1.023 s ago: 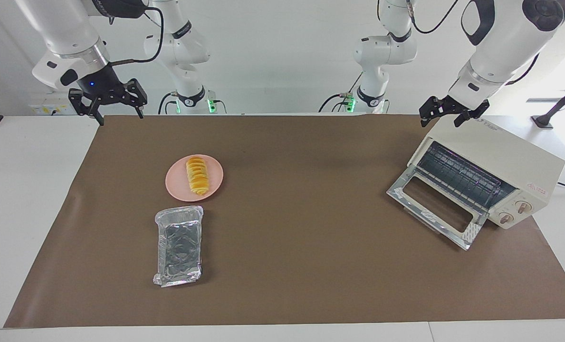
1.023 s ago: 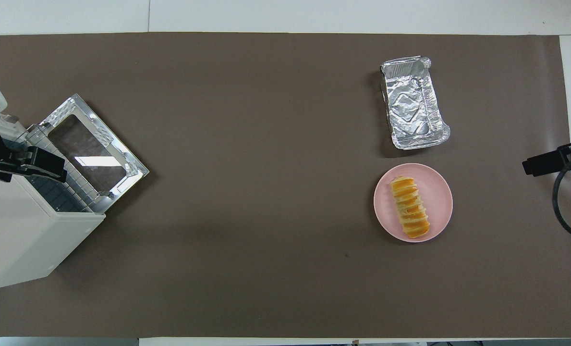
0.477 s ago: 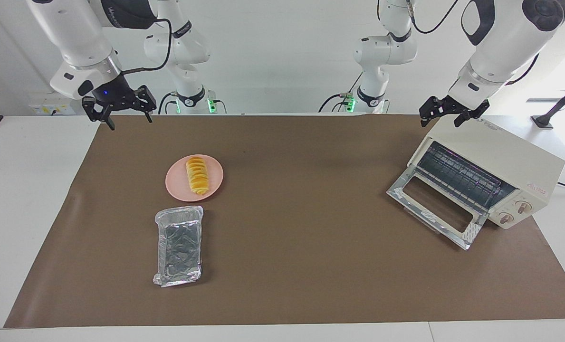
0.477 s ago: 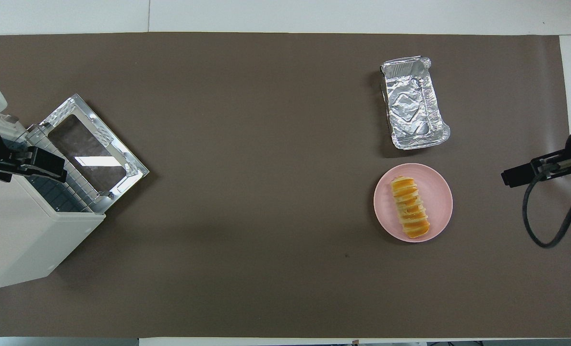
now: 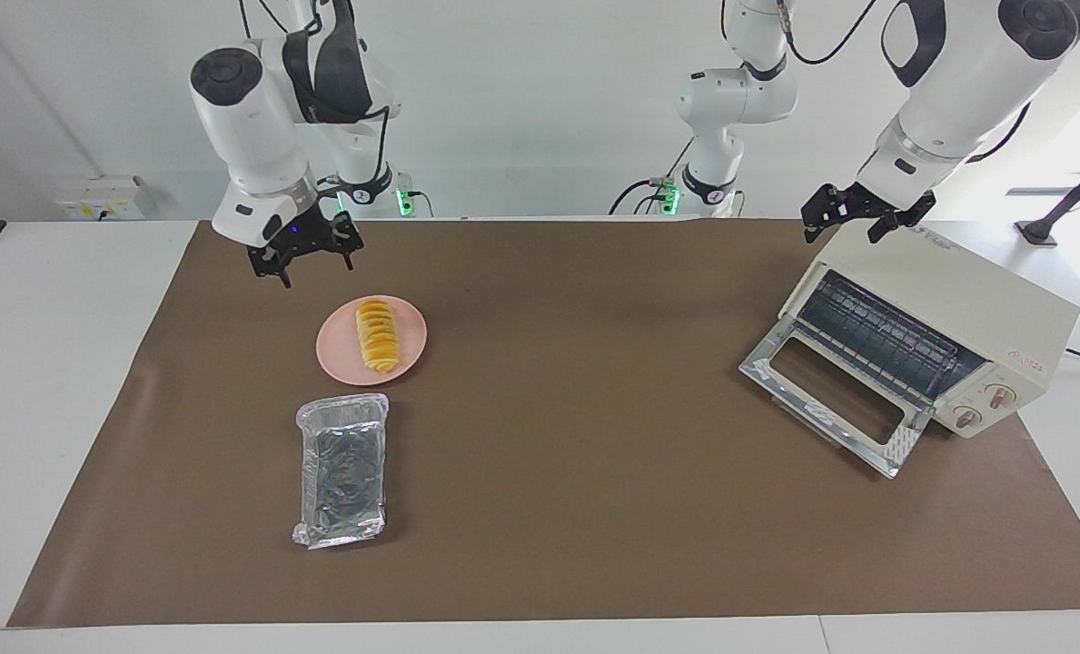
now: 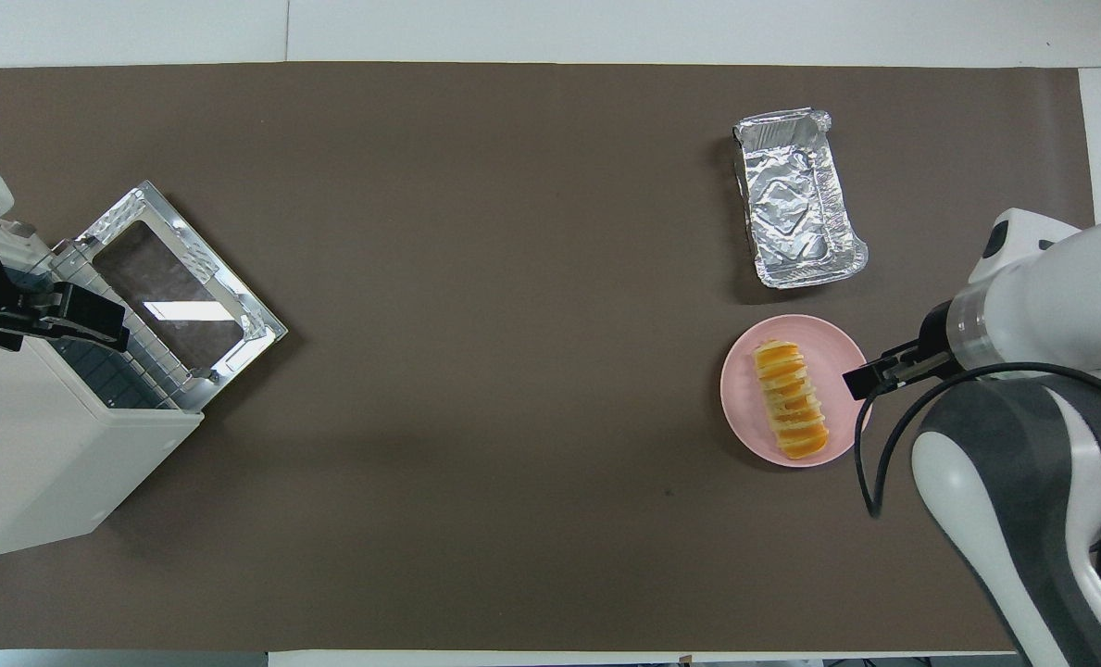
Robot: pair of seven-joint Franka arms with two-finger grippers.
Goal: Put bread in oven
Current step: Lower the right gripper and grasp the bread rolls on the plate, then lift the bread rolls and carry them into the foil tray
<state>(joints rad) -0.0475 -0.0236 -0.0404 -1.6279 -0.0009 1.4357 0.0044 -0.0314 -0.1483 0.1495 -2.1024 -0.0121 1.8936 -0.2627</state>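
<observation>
While the brown paper mat (image 5: 540,509) is spread across the table, the cream-white boxy toaster oven (image 5: 948,309) is set at the left arm's end, its glass door (image 5: 826,400) dropped open. The crinkled silver foil tray (image 5: 341,470) is laid farther from the robots than the round pink plate (image 5: 412,350), on which the yellow-orange sliced bread (image 5: 377,335) is rested. The left gripper (image 5: 853,216) is held wide and empty over the oven's top; the right gripper (image 5: 306,259) is hung spread and empty above the mat near the plate.

Facing view: high, across the bench, looking at the robots.
Overhead view: above the robots, looking steeply down.
Shared: the brown paper-covered bench (image 5: 594,509) (image 6: 513,232).
</observation>
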